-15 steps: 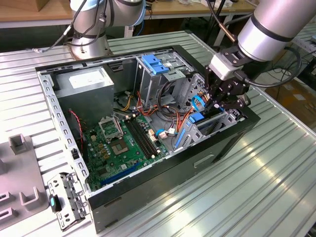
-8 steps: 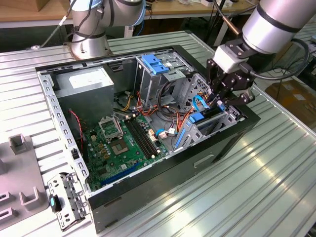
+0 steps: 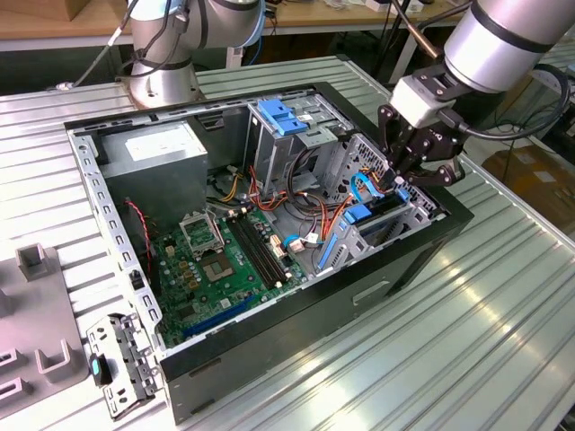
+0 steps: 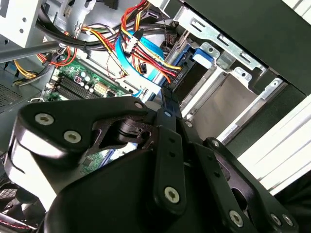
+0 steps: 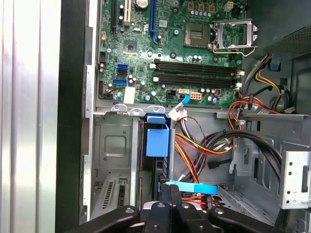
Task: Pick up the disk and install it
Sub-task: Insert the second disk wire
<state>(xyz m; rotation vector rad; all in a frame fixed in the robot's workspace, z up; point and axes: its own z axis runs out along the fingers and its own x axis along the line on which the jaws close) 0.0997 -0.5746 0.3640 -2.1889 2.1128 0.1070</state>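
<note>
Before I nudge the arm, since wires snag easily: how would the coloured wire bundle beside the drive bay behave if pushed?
The wire bundle would likely flex aside, since it hangs in loose curves. It probably springs back, being tied to connectors. Snagging seems possible near the tool.

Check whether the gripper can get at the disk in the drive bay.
Likely yes. The gripper sits right by the disk, which stands on edge in the bay of the open case. The wire bundle runs beside the disk, not across it.
</note>
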